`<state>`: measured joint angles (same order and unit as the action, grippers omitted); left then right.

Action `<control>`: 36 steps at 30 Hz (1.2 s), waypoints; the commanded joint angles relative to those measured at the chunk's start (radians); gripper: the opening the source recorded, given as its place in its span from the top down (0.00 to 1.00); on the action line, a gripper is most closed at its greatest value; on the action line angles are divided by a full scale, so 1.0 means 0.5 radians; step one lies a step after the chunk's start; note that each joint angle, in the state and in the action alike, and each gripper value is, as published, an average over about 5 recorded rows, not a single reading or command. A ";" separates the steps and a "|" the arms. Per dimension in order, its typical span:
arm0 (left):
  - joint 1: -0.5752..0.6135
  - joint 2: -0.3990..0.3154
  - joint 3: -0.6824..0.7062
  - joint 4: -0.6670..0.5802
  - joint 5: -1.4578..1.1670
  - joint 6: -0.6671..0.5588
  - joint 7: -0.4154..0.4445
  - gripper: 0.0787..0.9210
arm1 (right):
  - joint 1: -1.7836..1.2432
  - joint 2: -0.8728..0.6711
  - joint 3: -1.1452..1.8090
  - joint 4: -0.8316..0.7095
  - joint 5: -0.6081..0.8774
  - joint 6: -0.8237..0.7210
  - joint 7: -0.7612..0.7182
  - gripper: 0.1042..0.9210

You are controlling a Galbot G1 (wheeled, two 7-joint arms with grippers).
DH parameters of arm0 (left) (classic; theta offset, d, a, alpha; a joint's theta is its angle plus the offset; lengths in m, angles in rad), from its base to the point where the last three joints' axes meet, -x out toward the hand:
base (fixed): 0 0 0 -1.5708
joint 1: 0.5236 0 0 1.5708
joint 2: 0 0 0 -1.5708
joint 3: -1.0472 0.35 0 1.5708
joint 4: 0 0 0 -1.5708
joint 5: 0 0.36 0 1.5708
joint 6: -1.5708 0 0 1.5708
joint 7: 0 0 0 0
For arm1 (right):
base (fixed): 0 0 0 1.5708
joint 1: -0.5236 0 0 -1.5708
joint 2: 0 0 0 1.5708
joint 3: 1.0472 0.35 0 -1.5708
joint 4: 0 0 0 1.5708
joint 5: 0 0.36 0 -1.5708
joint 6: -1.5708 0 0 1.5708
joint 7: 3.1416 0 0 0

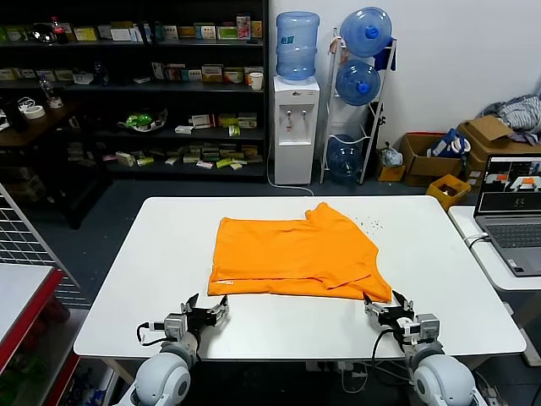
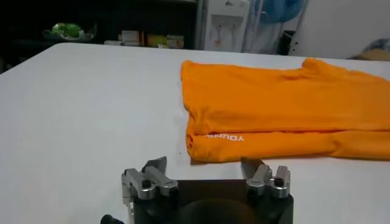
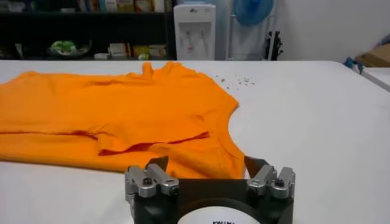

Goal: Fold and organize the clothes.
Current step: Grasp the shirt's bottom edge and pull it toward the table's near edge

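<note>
White table; water dispenser behind; laptop right.

It looks like a lab or test room dressed up as a shop: dark shelves stocked with small boxed goods, a water dispenser, a rack of spare water bottles, cardboard boxes, an open laptop beside the white table.

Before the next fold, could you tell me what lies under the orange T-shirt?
The soft orange short-sleeved T-shirt, partly folded, lies on the white table. Whatever lies beneath its layers is covered.
</note>
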<state>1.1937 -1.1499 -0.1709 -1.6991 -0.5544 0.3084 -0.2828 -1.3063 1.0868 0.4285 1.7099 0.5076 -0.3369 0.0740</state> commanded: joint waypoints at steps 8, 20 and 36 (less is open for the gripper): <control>-0.076 -0.013 0.024 0.024 -0.046 0.031 -0.029 0.24 | -0.008 0.000 -0.002 0.003 0.034 -0.069 0.026 0.51; -0.117 -0.062 0.057 0.078 -0.024 0.007 -0.059 0.63 | -0.013 0.004 0.006 0.014 0.041 -0.042 0.044 0.93; 0.186 0.288 -0.076 -0.472 -0.386 0.081 -0.213 0.98 | -0.407 -0.264 0.122 0.497 0.352 -0.147 0.224 0.97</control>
<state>1.2035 -1.0997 -0.1773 -1.7822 -0.6425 0.3317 -0.3612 -1.4289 0.9997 0.4724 1.8629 0.6334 -0.3948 0.1641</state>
